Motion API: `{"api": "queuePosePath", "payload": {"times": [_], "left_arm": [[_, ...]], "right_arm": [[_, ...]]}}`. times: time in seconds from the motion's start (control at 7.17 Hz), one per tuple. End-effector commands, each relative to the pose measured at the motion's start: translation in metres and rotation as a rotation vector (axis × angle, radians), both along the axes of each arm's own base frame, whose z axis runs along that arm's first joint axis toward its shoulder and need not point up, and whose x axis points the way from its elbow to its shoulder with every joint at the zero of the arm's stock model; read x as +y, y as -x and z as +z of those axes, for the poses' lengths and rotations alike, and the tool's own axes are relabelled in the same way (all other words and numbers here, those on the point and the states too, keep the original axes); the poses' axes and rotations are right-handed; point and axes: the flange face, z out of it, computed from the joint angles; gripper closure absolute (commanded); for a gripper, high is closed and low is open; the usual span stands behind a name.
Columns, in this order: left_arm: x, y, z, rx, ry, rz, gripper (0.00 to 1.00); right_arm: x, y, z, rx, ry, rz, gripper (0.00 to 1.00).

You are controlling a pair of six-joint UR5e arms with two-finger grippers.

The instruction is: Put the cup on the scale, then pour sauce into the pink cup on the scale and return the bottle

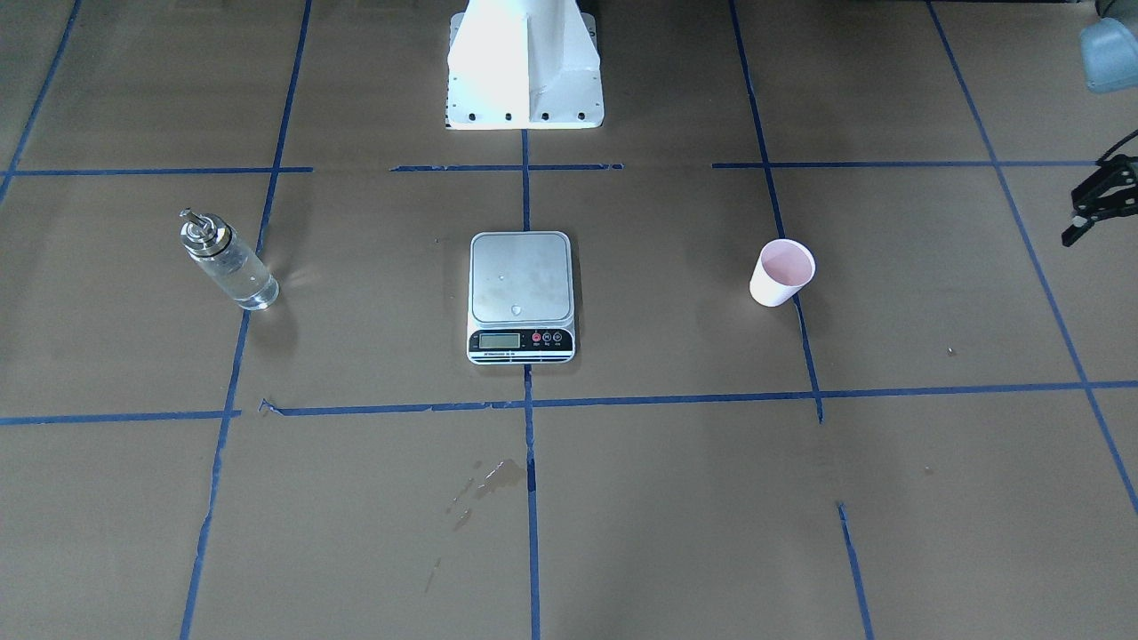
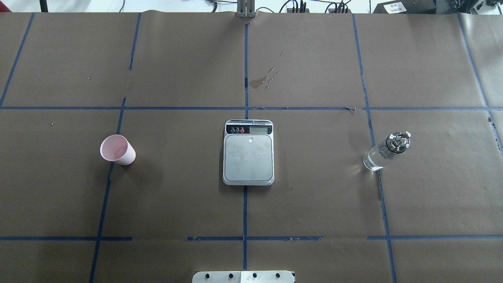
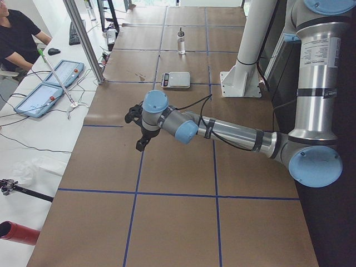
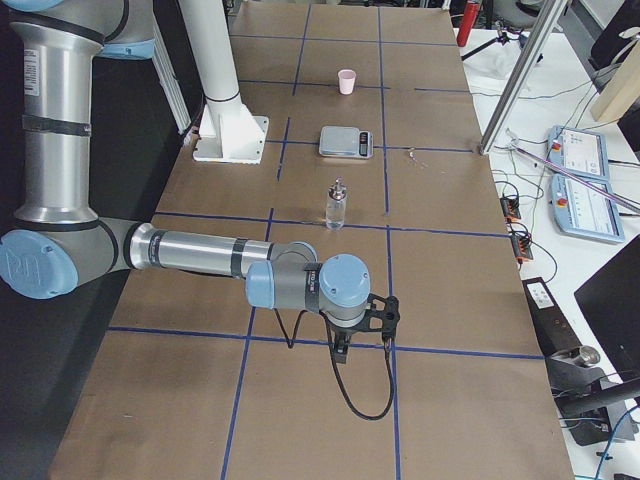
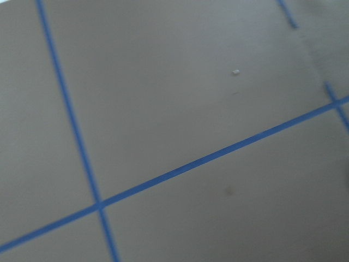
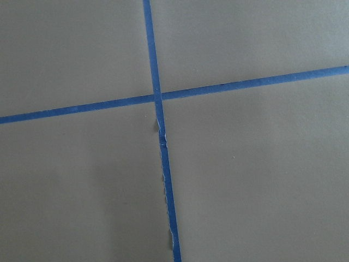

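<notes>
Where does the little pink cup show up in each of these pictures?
Front-facing: cup right of centre, to the right of the scale.
Overhead: cup left of centre, to the left of the scale.
Exterior left: cup not visible; the scale shows, upper middle.
Exterior right: cup top middle, beyond the scale.
Left wrist: not in it.
Right wrist: not in it.
Shared landmark: the scale.

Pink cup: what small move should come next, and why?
Probably swing the left gripper toward the pink cup. The cup stands upright on the table on that arm's side, well apart from the scale, whose platform holds no cup yet.
</notes>
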Motion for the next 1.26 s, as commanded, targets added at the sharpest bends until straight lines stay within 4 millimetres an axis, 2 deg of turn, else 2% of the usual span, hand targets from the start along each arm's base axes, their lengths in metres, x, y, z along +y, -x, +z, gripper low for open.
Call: {"api": "queuePosePath", "payload": {"times": [0.0,0.14,0.28,0.42,0.56,0.7,0.84,0.98,1.12], "left_arm": [[0.000,-0.096,-0.060,0.086,-0.026,0.098,0.00],[0.000,-0.135,-0.076,0.122,0.069,0.083,0.00],[0.002,-0.149,-0.079,0.161,0.228,0.004,0.00],[0.007,-0.173,-0.097,0.161,0.205,-0.005,0.00],[0.004,-0.177,-0.101,0.101,0.127,-0.103,0.00],[0.001,-0.177,-0.095,0.095,0.169,-0.134,0.00],[0.000,-0.182,-0.080,0.104,0.276,-0.188,0.00],[0.006,-0.197,-0.073,0.089,0.305,-0.174,0.00],[0.021,-0.209,-0.055,0.072,0.369,-0.181,0.00]], "right_arm": [[0.000,0.000,-0.006,-0.002,-0.012,0.000,0.00],[-0.001,0.000,-0.007,-0.001,-0.014,-0.001,0.00],[-0.001,0.000,-0.008,0.000,-0.019,-0.001,0.00],[-0.001,0.000,-0.010,0.001,-0.022,-0.001,0.00],[-0.002,0.001,-0.010,-0.001,-0.024,-0.003,0.00],[-0.004,0.001,-0.024,0.002,-0.058,-0.003,0.00],[-0.007,0.000,-0.048,0.014,-0.134,-0.003,0.00],[-0.009,0.002,-0.052,0.004,-0.141,-0.004,0.00],[-0.007,0.002,-0.047,0.003,-0.120,0.004,0.00]]}}
